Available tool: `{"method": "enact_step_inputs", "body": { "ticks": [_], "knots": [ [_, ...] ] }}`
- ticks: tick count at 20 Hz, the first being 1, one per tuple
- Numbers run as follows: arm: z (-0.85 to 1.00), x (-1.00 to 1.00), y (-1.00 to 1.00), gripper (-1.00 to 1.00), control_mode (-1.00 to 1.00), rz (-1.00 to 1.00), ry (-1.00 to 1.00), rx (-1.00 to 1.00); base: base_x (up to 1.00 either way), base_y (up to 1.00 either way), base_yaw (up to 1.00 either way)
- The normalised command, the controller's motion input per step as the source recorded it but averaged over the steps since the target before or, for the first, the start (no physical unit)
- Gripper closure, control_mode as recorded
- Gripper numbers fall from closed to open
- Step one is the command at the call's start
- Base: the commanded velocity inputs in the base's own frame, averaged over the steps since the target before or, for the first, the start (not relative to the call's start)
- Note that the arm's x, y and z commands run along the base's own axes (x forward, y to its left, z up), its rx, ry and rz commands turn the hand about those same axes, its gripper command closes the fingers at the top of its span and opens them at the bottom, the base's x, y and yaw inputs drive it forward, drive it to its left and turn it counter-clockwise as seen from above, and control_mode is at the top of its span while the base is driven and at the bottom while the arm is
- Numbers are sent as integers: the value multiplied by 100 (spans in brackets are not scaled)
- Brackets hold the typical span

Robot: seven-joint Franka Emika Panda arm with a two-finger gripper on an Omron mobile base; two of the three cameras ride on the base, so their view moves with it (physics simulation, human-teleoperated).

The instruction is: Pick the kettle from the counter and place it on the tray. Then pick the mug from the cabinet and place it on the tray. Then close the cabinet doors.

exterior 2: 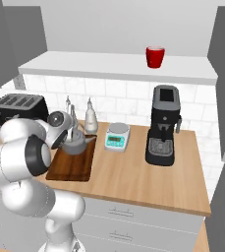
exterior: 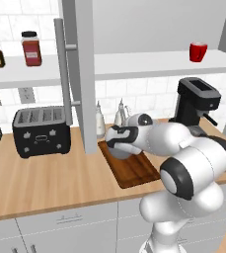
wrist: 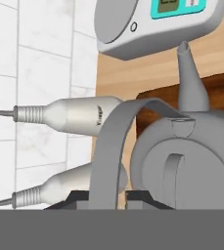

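The grey kettle (wrist: 182, 161) stands on the far end of the dark-brown tray (exterior 2: 72, 167), its spout toward the scale. My gripper (wrist: 107, 195) is open around the kettle's arched handle, with one fingertip on each side of the band. From the right base view the hand hangs just above the kettle (exterior 2: 79, 144). From the left, my hand and forearm cover most of the kettle over the tray (exterior: 134, 170). The red mug (exterior: 198, 51) stands on the white shelf of the open cabinet (exterior 2: 109, 66). The left cabinet door (exterior: 82, 74) stands open, edge-on to me.
Two white bottles (exterior 2: 90, 118) stand against the tiled wall right behind the tray. A scale (exterior 2: 117, 137) and a black coffee machine (exterior 2: 163, 125) are to its right, a black toaster (exterior: 41, 131) to its left. Two jars (exterior: 31, 48) sit on the left shelf.
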Motion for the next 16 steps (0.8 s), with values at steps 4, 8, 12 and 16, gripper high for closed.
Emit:
{"method": "enact_step_inputs", "body": {
  "ticks": [4,8,12,16],
  "knots": [
    [0,3,0,-100,-100,0,0,-1,0,0,0],
    [17,4,0,-100,-100,0,0,-2,0,0,0],
    [43,6,2,-100,-100,0,-4,0,0,0,0],
    [60,-9,0,-100,-100,0,-2,0,0,0,0]
  ]
}}
